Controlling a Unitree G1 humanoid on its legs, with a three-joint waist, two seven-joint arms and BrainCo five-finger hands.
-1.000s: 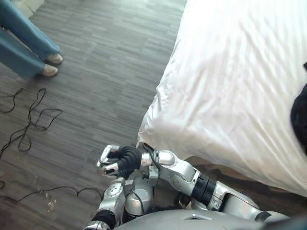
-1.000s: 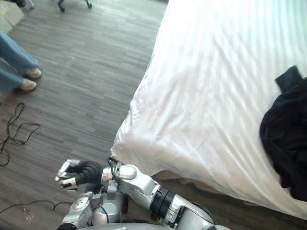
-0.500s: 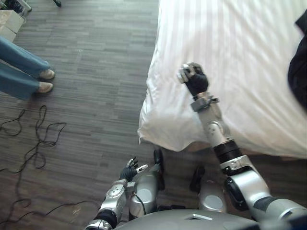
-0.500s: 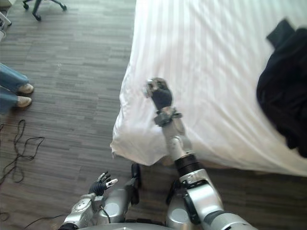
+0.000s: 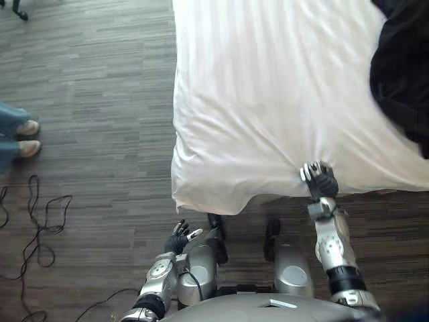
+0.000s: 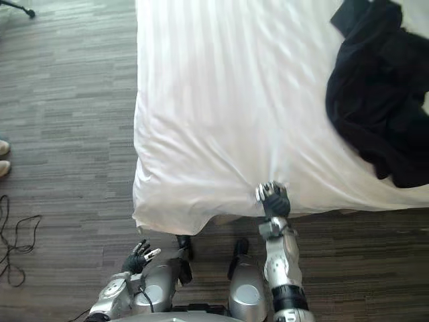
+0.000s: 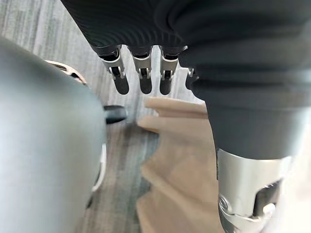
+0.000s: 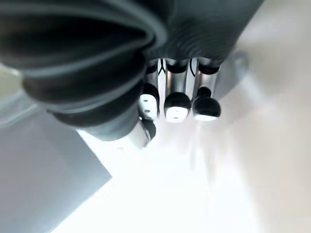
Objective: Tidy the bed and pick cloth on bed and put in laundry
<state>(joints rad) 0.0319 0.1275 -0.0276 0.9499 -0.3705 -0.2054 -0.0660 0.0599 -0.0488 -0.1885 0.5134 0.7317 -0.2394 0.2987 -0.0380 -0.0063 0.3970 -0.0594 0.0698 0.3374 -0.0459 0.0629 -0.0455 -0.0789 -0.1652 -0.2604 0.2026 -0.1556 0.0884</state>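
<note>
A white striped sheet (image 5: 255,87) covers the bed. A black cloth (image 6: 379,100) lies crumpled on it at the far right. My right hand (image 5: 319,181) is at the bed's near edge, well short of the black cloth. Its fingers (image 8: 177,104) are curled into the sheet, and creases run out from the hand. My left hand (image 5: 179,239) hangs low beside the bed's near left corner, its fingers (image 7: 141,73) straight and holding nothing.
Grey wood-plank floor (image 5: 87,100) lies left of the bed. A person's shoes (image 5: 23,137) stand at the left edge. A chair base (image 5: 17,10) is at the top left corner. The sheet's corner (image 5: 184,194) hangs over the bed's edge.
The camera has swung right, bringing more of the black cloth into view. My right hand has come down from over the sheet to the bed's near edge. The left hand has stayed low.
</note>
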